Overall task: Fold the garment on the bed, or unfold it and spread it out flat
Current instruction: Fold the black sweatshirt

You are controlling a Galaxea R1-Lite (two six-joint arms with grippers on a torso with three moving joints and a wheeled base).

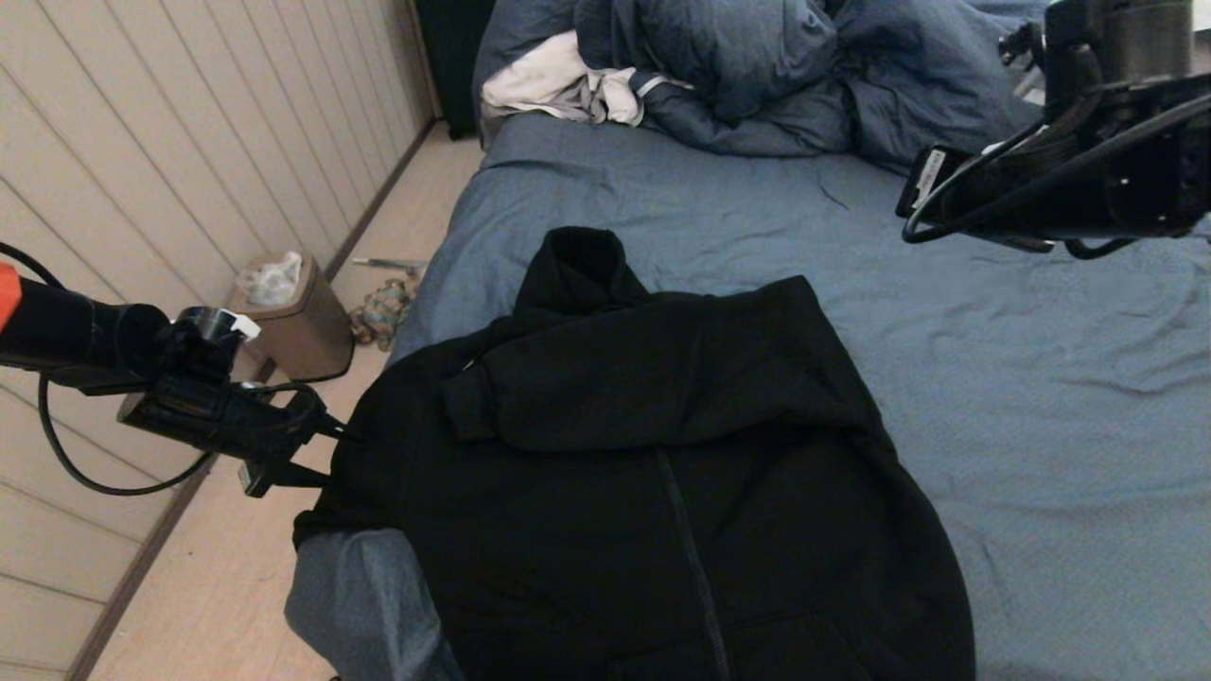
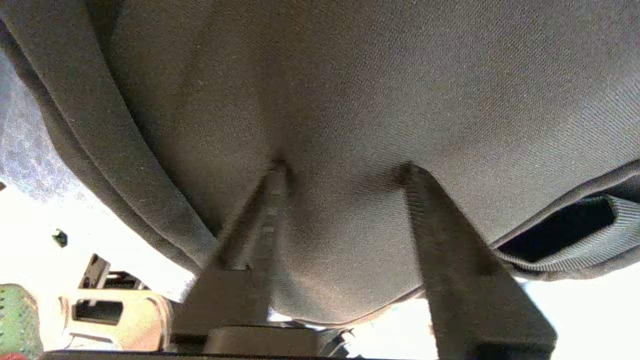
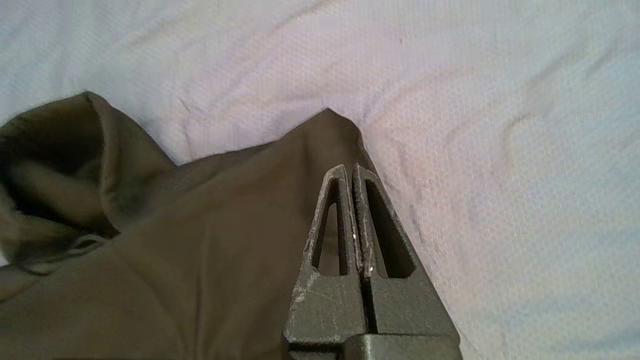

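The black hooded garment (image 1: pixel 653 473) lies front up near the front left corner of the bed (image 1: pixel 1041 426), hood (image 1: pixel 577 265) pointing away and one sleeve folded across the chest. Its left side hangs over the bed's edge. My left gripper (image 1: pixel 329 456) is at that hanging edge. In the left wrist view the left gripper (image 2: pixel 344 170) is open, its fingers spread, with the garment's fabric (image 2: pixel 350 90) bulging between them. My right arm (image 1: pixel 1041 189) hangs high over the bed's right side. The right gripper (image 3: pixel 350 167) is shut and empty above a corner of the garment (image 3: pixel 200 240).
A puffy dark blue duvet (image 1: pixel 757 66) and a white-grey cloth (image 1: pixel 558 85) are heaped at the bed's far end. On the floor to the left stand a brown bin (image 1: pixel 298 326) and a small rope-like object (image 1: pixel 383 312), beside a panelled wall (image 1: pixel 142 170).
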